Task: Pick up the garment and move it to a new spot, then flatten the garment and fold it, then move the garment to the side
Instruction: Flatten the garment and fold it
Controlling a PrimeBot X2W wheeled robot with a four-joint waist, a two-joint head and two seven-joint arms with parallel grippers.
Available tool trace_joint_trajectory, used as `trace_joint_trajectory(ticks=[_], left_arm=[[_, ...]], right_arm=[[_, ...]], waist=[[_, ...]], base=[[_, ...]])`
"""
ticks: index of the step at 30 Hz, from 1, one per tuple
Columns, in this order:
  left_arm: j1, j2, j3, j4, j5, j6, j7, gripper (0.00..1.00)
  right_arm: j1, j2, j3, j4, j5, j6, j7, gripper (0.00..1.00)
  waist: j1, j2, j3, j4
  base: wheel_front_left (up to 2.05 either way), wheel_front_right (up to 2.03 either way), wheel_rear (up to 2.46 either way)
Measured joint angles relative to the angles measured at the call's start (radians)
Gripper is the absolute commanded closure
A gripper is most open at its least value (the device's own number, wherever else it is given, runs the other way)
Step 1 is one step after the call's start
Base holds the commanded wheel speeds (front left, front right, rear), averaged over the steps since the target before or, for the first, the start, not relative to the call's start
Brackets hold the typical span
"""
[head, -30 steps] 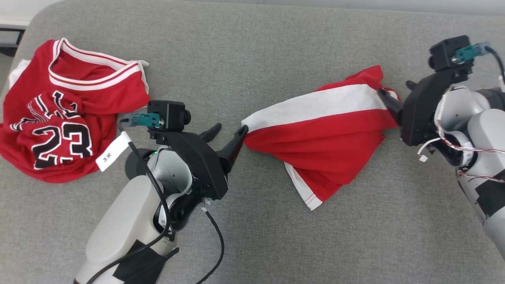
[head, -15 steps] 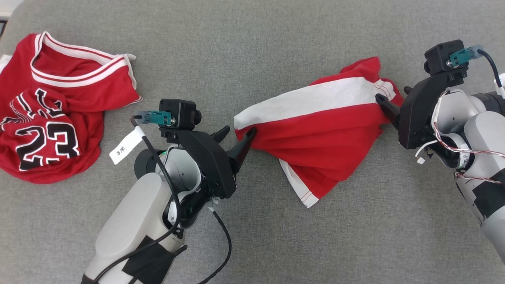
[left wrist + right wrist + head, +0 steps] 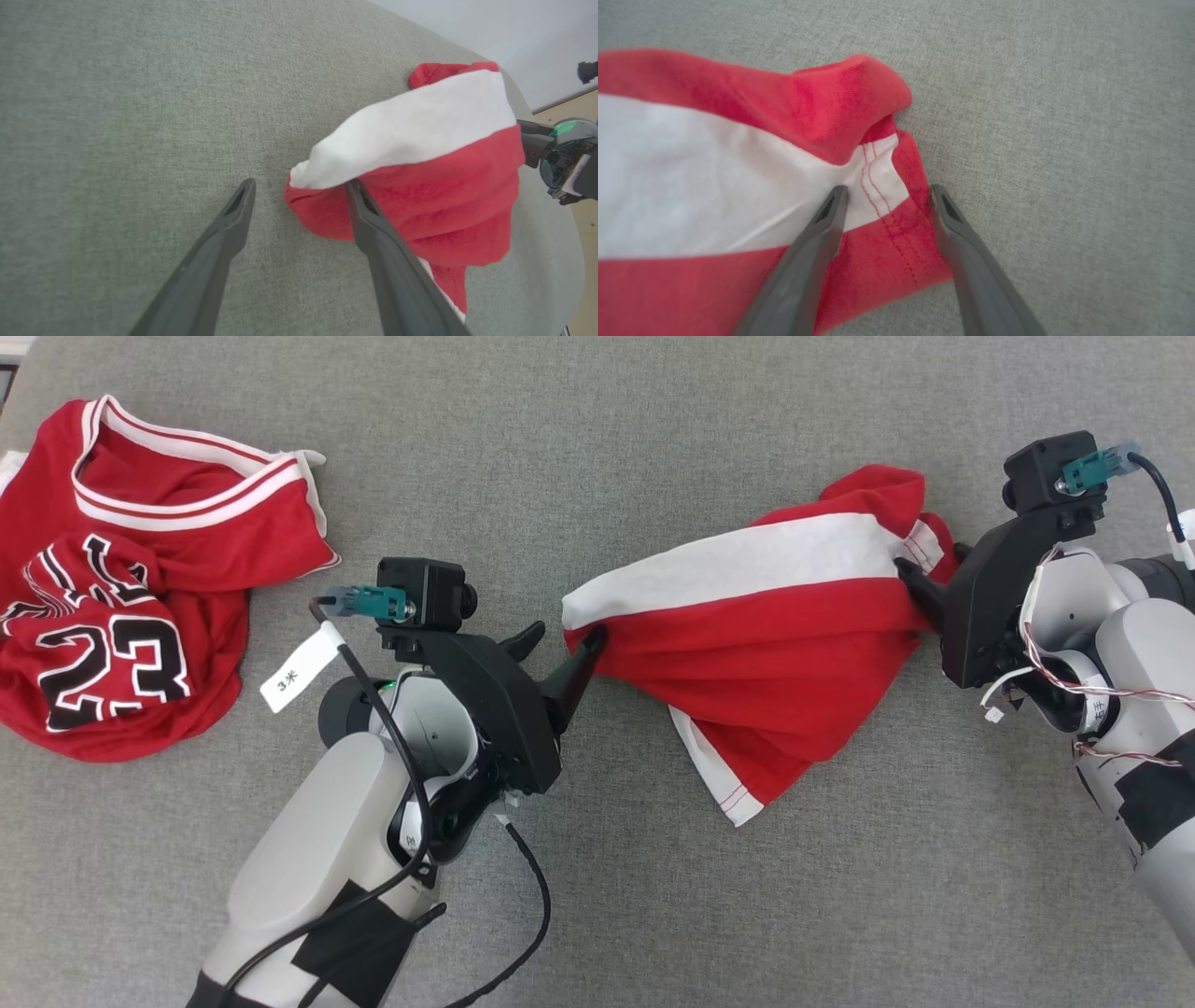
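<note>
The garment (image 3: 766,635) is a crumpled red piece with a broad white band, lying on the grey fabric surface (image 3: 653,915) between my two arms. My left gripper (image 3: 565,637) is open at its left corner. In the left wrist view the corner of the garment (image 3: 420,140) sits between the fingers of my left gripper (image 3: 299,186), one finger lying over the red cloth. My right gripper (image 3: 932,560) is open at the right end. In the right wrist view my right gripper (image 3: 888,190) straddles the stitched hem of the garment (image 3: 714,163).
A red jersey (image 3: 140,569) with white trim and the number 23 lies bunched at the far left. A black cable (image 3: 527,915) and a white tag (image 3: 299,667) hang from my left arm. Bare grey surface lies in front of the garment and behind it.
The head view has shifted. The garment's right end has bunched up higher at my right gripper, whose fingers reach further over the hem. My left gripper stays at the left corner.
</note>
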Motion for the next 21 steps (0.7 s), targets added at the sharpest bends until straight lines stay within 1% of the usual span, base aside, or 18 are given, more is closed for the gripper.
trace_joint_trajectory(ticks=[1, 2, 3, 4, 5, 6, 7, 12, 14, 16, 19, 21], left_arm=[[-0.001, -0.001, -0.001, 0.002, -0.001, 0.0, 0.0, 0.05], [-0.004, -0.002, -0.002, 0.004, -0.001, -0.001, -0.002, 0.26], [-0.009, -0.004, -0.003, 0.007, -0.003, -0.001, -0.006, 0.48], [-0.014, -0.004, -0.003, 0.007, -0.005, -0.009, -0.009, 0.6], [-0.016, -0.006, -0.003, 0.007, -0.006, -0.01, -0.013, 0.77], [-0.016, -0.007, -0.003, 0.007, -0.006, -0.011, -0.019, 0.91], [-0.016, -0.008, -0.002, 0.007, -0.006, -0.015, -0.026, 1.0], [-0.037, -0.01, 0.017, 0.014, -0.006, -0.017, -0.072, 1.0], [-0.047, -0.011, 0.029, 0.014, -0.006, -0.017, -0.097, 1.0], [-0.063, -0.014, 0.041, 0.014, -0.006, -0.016, -0.127, 1.0], [-0.114, -0.017, 0.073, 0.016, 0.006, 0.003, -0.198, 1.0], [-0.155, -0.017, 0.089, 0.016, 0.031, 0.015, -0.243, 1.0]], right_arm=[[-0.001, 0.001, 0.0, 0.003, 0.0, 0.0, 0.0, 0.5], [-0.001, 0.002, 0.0, 0.005, 0.0, 0.0, 0.0, 0.67], [-0.001, 0.003, 0.0, 0.007, 0.0, 0.0, 0.0, 0.77], [-0.001, 0.005, 0.0, 0.007, 0.0, 0.001, 0.0, 1.0], [-0.001, 0.007, 0.0, 0.007, 0.001, 0.001, 0.0, 1.0], [-0.001, 0.008, 0.0, 0.007, 0.001, 0.005, -0.001, 1.0], [-0.002, 0.008, 0.0, 0.007, 0.001, 0.008, -0.001, 1.0], [-0.011, 0.017, -0.014, 0.015, 0.001, 0.008, -0.038, 1.0], [-0.027, 0.025, -0.033, 0.014, 0.003, 0.002, -0.067, 1.0], [-0.045, 0.036, -0.059, 0.014, 0.011, -0.01, -0.103, 1.0], [-0.083, 0.081, -0.128, 0.016, 0.051, -0.042, -0.193, 1.0], [-0.116, 0.103, -0.167, 0.011, 0.06, -0.056, -0.258, 1.0]], waist=[[-0.0001, 0.0, 0.0, 0.0], [-0.0001, 0.0, 0.001, 0.001], [-0.0001, 0.0, 0.001, 0.001], [0.0, -0.0001, 0.002, 0.001], [0.0, 0.0, 0.002, 0.001], [-0.0001, 0.0, 0.002, 0.0], [0.0, 0.0, 0.002, 0.0], [0.0, 0.0, -0.008, -0.004], [0.0, 0.0, -0.013, -0.007], [0.0, 0.0, -0.02, -0.01], [-0.0001, 0.0, -0.033, -0.018], [0.0, 0.0, -0.04, -0.022]], base=[[0.0, 0.0, 0.0], [0.0, 0.0, 0.0], [0.0, 0.0, 0.0], [0.0, 0.0, 0.0], [0.0, 0.0, 0.0], [0.0, 0.0, 0.0], [0.0, 0.0, 0.0], [0.0, 0.0, 0.0], [0.0, 0.0, 0.0], [0.0, 0.0, 0.0], [0.0, 0.0, 0.0], [0.0, 0.0, 0.0]])
